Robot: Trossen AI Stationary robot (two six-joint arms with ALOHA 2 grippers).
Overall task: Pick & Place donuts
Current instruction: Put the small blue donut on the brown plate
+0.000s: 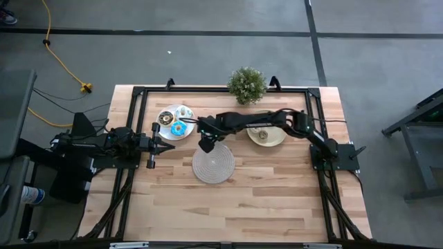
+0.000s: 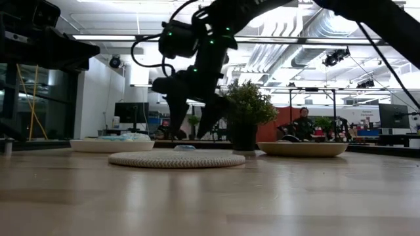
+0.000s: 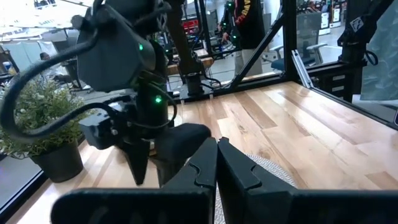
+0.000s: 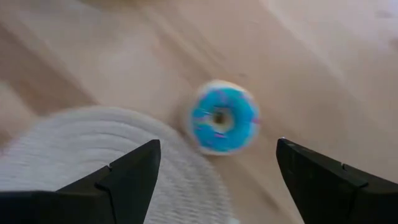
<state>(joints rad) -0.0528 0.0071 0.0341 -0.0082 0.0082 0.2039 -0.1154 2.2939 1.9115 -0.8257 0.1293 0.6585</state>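
Note:
A blue-iced donut [image 4: 224,124] lies flat on the wood, right at the rim of the woven mat [image 4: 93,155]. My right gripper [image 4: 217,168] hangs above it, open, with a finger on either side and touching nothing. In the low view the gripper [image 2: 190,134] stands over the far side of the mat [image 2: 176,158], with the donut [image 2: 185,148] below it. More donuts [image 1: 178,127] lie on the white plate [image 1: 166,111], and one [image 1: 261,133] on the cream plate [image 1: 275,140]. My left gripper [image 1: 151,146] waits, shut, left of the mat [image 1: 213,166].
A potted plant [image 1: 247,84] stands at the table's far edge between the plates. A black frame [image 1: 135,93] runs around the table's edge. Bare wood [image 1: 228,207] stretches from the mat toward the near edge. A person [image 2: 303,123] sits in the room behind.

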